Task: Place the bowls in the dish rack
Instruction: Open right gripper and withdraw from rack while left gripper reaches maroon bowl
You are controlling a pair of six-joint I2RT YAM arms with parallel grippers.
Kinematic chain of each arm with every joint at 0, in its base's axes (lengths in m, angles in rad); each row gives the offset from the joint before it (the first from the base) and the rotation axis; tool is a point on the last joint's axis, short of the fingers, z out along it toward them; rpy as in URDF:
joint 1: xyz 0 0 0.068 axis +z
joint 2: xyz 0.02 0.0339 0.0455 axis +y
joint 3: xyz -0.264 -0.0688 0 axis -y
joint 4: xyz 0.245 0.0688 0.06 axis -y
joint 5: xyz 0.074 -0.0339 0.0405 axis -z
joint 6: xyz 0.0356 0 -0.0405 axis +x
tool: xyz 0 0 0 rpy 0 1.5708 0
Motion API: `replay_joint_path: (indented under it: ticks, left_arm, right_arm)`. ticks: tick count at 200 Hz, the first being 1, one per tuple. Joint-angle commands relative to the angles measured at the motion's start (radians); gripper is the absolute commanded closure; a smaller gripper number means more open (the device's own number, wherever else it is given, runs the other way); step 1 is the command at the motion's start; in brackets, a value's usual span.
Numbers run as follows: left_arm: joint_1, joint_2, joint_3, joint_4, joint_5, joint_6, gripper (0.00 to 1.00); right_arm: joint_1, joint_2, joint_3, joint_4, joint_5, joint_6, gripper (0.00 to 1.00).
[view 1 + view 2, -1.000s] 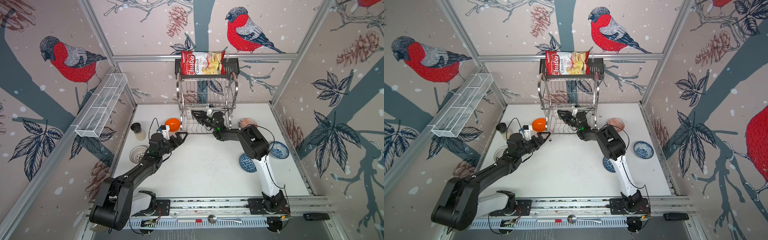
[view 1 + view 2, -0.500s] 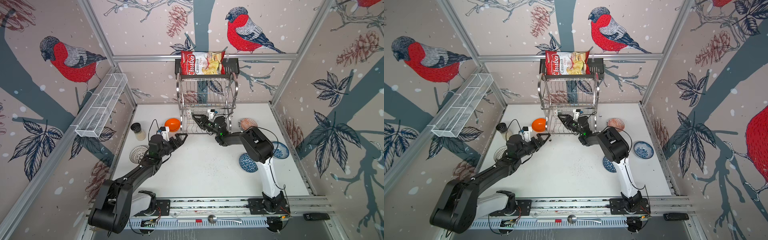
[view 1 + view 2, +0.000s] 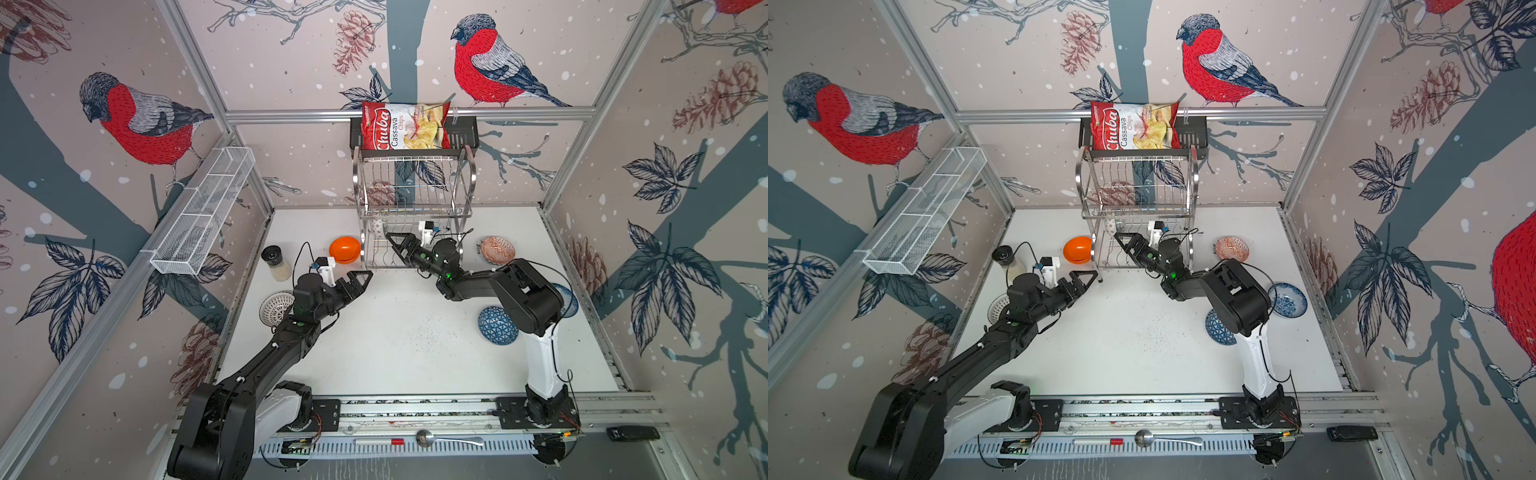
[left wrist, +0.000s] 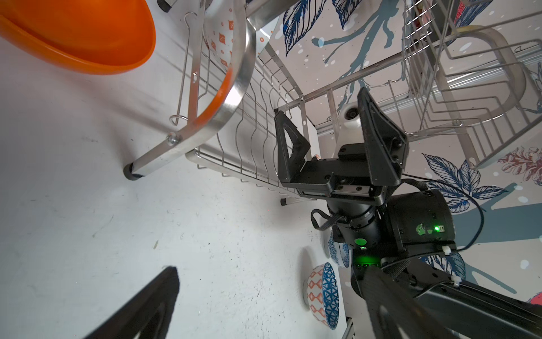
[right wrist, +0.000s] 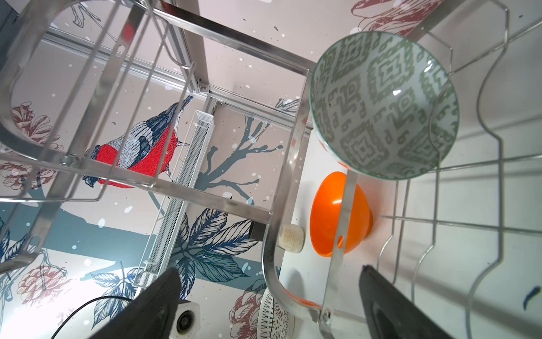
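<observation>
The dish rack (image 3: pixel 413 187) (image 3: pixel 1138 187) stands at the back of the table. A grey-green patterned bowl (image 5: pixel 381 105) (image 3: pixel 377 227) (image 3: pixel 1111 225) leans on its side in the lower tier's left rear. My right gripper (image 3: pixel 399 241) (image 3: pixel 1127 239) (image 5: pixel 269 271) is open and empty, just in front of that bowl inside the lower tier. My left gripper (image 3: pixel 361 279) (image 3: pixel 1090 276) (image 4: pixel 264 293) hovers open and empty by the rack's front left foot, close to the orange bowl (image 3: pixel 344 249) (image 4: pixel 82 32) (image 5: pixel 331 214). On the table lie a white-ribbed bowl (image 3: pixel 276 307), a red-orange bowl (image 3: pixel 496 250), a blue-triangle bowl (image 3: pixel 496 326) (image 4: pixel 322 296) and a blue-floral bowl (image 3: pixel 1287 300).
A glass shaker jar (image 3: pixel 276 262) stands left of the orange bowl. A white mesh basket (image 3: pixel 203 216) hangs on the left wall. A chips bag (image 3: pixel 405 126) sits on the black shelf above the rack. A spoon (image 3: pixel 440 438) lies on the front rail.
My right gripper opened, let go of the grey-green bowl in the lower tier and drew back a little toward the front. The left arm barely moved.
</observation>
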State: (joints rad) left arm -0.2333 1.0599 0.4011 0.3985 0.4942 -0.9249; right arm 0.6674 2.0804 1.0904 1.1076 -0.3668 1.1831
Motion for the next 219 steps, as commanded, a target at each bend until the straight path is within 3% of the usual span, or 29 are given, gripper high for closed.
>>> replay_joint_path:
  ticks: [1,60,96,127,146,176,203,219]
  left_arm:
    - [0.0,-0.026,0.01,-0.053,-0.028,0.036,0.02]
    - [0.0,-0.11,0.05,-0.249,-0.118,0.083,0.02]
    - [0.002,-0.143,0.13,-0.471,-0.305,0.121,0.02]
    - [0.002,-0.126,0.196,-0.586,-0.423,0.164,0.02]
    - [0.002,-0.095,0.248,-0.664,-0.513,0.18,0.02]
    - [0.041,0.001,0.347,-0.823,-0.643,0.211,0.02]
    - [0.093,0.092,0.41,-0.917,-0.662,0.244,0.02]
    - [0.121,0.125,0.423,-0.937,-0.634,0.271,0.02]
  right_arm:
    - [0.011,-0.038,-0.017,-0.046,0.017,-0.064,0.01]
    - [0.034,-0.126,-0.091,-0.152,0.005,-0.16,0.01]
    - [0.063,-0.237,-0.114,-0.335,0.041,-0.336,0.0]
    - [0.136,-0.337,-0.056,-0.64,0.222,-0.615,0.0]
    - [0.179,-0.371,-0.037,-0.742,0.34,-0.749,0.01]
    - [0.232,-0.388,-0.032,-0.805,0.519,-0.908,0.01]
    - [0.296,-0.389,-0.04,-0.809,0.701,-1.004,0.0]
    - [0.316,-0.407,-0.073,-0.781,0.725,-1.019,0.0]
